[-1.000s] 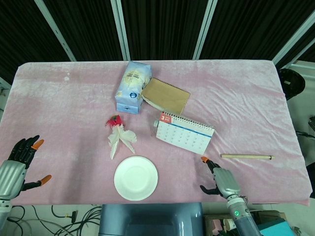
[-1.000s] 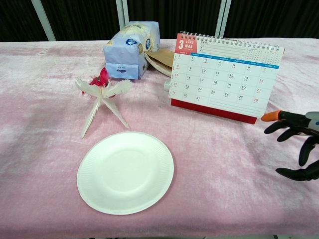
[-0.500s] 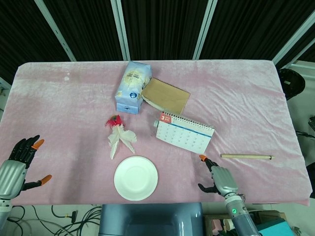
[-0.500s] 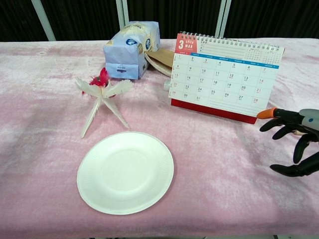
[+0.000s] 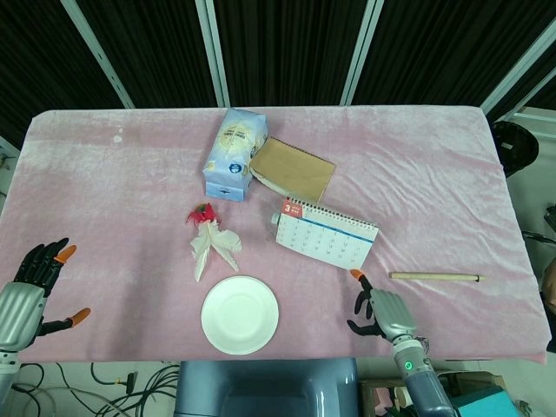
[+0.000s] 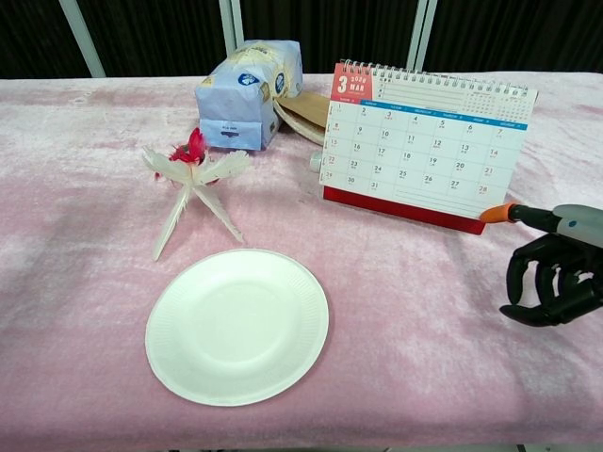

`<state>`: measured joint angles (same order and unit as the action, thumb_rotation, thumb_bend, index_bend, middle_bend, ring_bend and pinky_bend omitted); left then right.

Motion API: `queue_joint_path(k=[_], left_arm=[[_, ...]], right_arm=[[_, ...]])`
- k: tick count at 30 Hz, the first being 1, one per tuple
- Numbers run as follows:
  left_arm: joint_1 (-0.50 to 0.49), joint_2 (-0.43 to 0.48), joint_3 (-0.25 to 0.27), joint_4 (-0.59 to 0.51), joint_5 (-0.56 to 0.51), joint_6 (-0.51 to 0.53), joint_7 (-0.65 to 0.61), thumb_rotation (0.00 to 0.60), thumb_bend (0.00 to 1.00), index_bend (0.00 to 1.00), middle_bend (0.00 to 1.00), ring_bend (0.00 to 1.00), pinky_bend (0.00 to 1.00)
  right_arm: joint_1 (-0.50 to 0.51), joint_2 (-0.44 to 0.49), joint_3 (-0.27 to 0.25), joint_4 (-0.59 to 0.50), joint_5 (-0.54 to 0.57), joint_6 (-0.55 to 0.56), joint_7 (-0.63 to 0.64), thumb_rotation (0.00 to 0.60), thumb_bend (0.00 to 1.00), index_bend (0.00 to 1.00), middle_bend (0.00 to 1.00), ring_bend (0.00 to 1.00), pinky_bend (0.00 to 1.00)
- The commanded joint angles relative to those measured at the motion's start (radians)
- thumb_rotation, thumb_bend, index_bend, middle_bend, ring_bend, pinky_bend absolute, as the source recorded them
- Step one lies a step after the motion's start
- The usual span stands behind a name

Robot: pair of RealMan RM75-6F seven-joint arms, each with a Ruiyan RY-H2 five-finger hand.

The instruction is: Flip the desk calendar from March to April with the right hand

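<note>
The desk calendar (image 5: 326, 233) stands right of the table's middle, and its front page shows March (image 6: 424, 146). My right hand (image 5: 380, 311) hovers low at the table's front edge, just right of and below the calendar's lower right corner. In the chest view the right hand (image 6: 551, 268) has one orange-tipped finger stretched out, with its tip by the calendar's red base. Its other fingers are curled in and hold nothing. My left hand (image 5: 30, 291) is at the front left corner with fingers spread and empty. It does not show in the chest view.
A white paper plate (image 5: 240, 314) lies at the front centre, with a feathered red-and-white toy (image 5: 211, 241) behind it. A blue tissue pack (image 5: 233, 154) and a brown notebook (image 5: 294, 168) lie behind the calendar. A wooden stick (image 5: 434, 276) lies right of the right hand.
My right hand has shifted slightly left toward the calendar's corner. Its spread fingers have curled in, leaving one finger stretched out. The left hand has hardly moved.
</note>
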<state>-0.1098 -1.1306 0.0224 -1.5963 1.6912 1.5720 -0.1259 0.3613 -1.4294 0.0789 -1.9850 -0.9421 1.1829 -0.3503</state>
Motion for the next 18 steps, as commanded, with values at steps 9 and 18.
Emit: queue_joint_path(k=[9, 18], left_arm=[[0.0, 0.002, -0.001, 0.0, -0.003, 0.0, -0.007, 0.6, 0.0, 0.0, 0.0, 0.0, 0.0], [-0.001, 0.001, -0.001, -0.002, -0.004, -0.003, -0.005, 0.6, 0.0, 0.0, 0.0, 0.0, 0.0]], right_arm=[[0.021, -0.025, 0.028, 0.032, 0.073, -0.003, -0.016, 0.6, 0.24, 0.07, 0.63, 0.7, 0.75], [0.036, -0.034, 0.05, 0.051, 0.111, 0.0, -0.02, 0.6, 0.24, 0.06, 0.67, 0.75, 0.79]])
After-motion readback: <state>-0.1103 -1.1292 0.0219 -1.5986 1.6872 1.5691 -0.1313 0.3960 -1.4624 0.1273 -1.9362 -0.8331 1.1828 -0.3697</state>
